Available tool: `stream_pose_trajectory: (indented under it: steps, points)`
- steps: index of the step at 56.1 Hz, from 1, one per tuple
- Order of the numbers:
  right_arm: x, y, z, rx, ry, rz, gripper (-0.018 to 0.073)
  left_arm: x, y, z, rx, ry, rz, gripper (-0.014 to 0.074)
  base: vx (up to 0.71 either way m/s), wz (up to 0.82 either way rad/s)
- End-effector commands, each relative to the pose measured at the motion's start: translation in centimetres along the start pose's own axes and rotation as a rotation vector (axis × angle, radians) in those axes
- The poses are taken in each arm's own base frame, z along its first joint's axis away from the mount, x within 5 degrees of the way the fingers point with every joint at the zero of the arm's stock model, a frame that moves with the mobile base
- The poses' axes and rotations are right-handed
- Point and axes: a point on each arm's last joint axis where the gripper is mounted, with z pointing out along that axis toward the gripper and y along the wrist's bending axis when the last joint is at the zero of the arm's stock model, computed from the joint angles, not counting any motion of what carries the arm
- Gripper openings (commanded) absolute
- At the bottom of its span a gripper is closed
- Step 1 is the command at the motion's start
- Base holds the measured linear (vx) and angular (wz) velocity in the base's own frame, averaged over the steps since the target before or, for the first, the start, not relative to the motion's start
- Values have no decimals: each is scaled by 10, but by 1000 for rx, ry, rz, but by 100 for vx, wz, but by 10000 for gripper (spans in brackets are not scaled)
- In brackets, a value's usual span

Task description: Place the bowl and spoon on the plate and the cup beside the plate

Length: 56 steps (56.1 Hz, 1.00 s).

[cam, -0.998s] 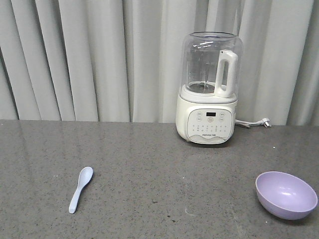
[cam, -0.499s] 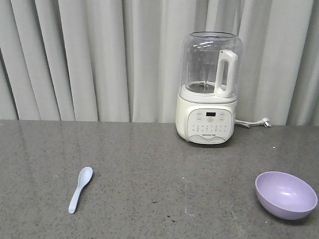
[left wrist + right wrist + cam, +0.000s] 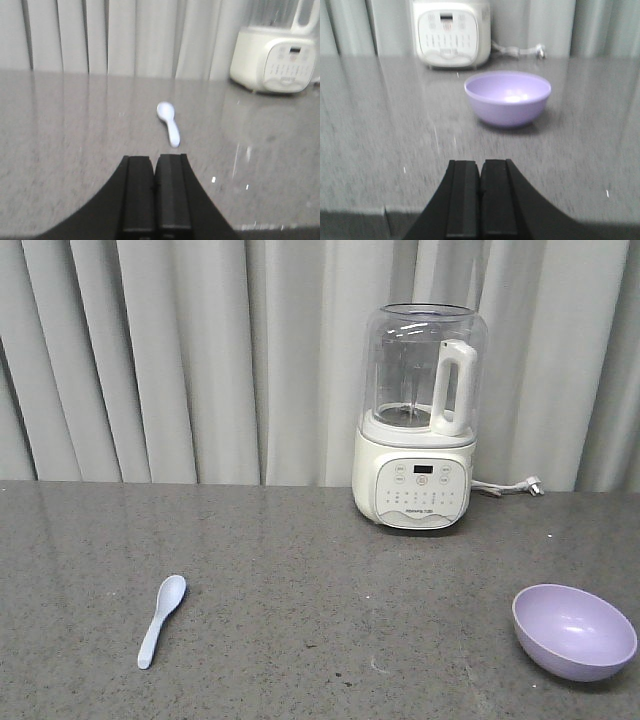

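Note:
A pale blue-white spoon (image 3: 161, 619) lies on the grey table at the left, scoop pointing away; the left wrist view shows the spoon (image 3: 169, 123) just beyond my left gripper (image 3: 155, 159), which is shut with nothing in it. The lavender bowl (image 3: 573, 631) sits upright at the right front of the table. In the right wrist view the bowl (image 3: 508, 97) stands ahead of my right gripper (image 3: 481, 162), also shut and empty, a hand's width short of it. Plate and cup are out of view. Neither gripper shows in the front view.
A white blender with a clear jug (image 3: 418, 420) stands at the back of the table against grey curtains, its plug and cord (image 3: 512, 487) lying to its right. The table's near edge (image 3: 370, 212) shows under the right gripper.

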Motion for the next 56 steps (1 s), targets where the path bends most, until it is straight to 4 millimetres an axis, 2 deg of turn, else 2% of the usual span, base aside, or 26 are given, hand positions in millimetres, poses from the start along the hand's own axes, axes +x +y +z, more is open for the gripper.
stream_pose_trajectory:
  steps: [1, 6, 10, 17, 21, 23, 26, 29, 32, 39, 47, 52, 56]
  points:
    - [-20, 3, -1, -28, -206, -16, -8, -35, -8, -3, 79, -265, -41, -4, 0, 0]
    - [-45, 4, -7, -34, -326, -31, -8, -63, -11, -10, 111, -392, -91, -4, 0, 0]
    - [-82, 4, -16, -23, -407, -72, -8, -88, -14, -13, 97, -399, -63, -4, 0, 0]
    - [-150, 4, -26, 10, -470, -166, -8, -153, -20, -10, 60, -403, 43, -4, 0, 0]
    - [-189, 5, -17, 17, -471, -187, -8, -187, -24, 10, 48, -391, 96, -4, 0, 0]
    - [-202, 5, -10, 17, -466, -187, -8, -202, -26, 19, 44, -393, 117, -4, 0, 0]
    - [-222, 6, 7, 15, -444, -187, -8, -216, -27, 45, 38, -348, 136, -4, 0, 0]
    - [-232, 6, 23, 13, -416, -187, -8, -223, -28, 65, 37, -315, 135, -4, 0, 0]
    - [-236, 6, 40, 9, -376, -183, -8, -221, -28, 86, 34, -262, 135, -4, 0, 0]
    - [-227, 6, 72, 0, -276, -175, -8, -207, -27, 122, 36, -184, 135, 0, 0, 0]
    - [-222, 6, 84, -3, -237, -173, 26, -198, -27, 141, 43, -165, 134, 62, 0, 0]
    - [-222, 6, 84, -4, -238, -167, 105, -195, -27, 147, 45, -159, 134, 153, 0, 0]
    - [-222, 6, 84, -4, -238, -167, 195, -194, -27, 149, 44, -152, 134, 268, 0, 0]
